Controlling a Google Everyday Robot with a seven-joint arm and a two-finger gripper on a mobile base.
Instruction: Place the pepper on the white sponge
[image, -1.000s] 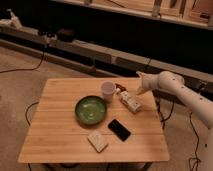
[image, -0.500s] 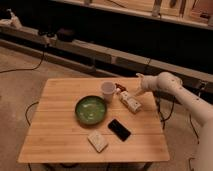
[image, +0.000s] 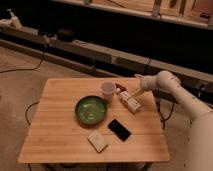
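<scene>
The gripper (image: 129, 94) is over the far right part of the wooden table (image: 60, 140), at the end of a pale arm (image: 172, 89) that reaches in from beyond the right edge. Its jaws stand wide apart and grasp nothing. Their tips show near the far end of the long white block with dark marks (image: 131, 102); how high they are, and whether they touch it, I cannot tell.

The pepper (image: 120, 86) lies on the table near the far edge, just beside the cup (image: 108, 91) on its right and close in front of the gripper (it shows only as a small dark red sliver).

The white sponge (image: 98, 141) lies near the near edge, about midway along it, well apart from the pepper and with nothing on it. The black phone (image: 119, 129) lies just beside the sponge, towards the right edge. The green bowl (image: 91, 110) sits at the table's middle, between the cup and the sponge.
</scene>
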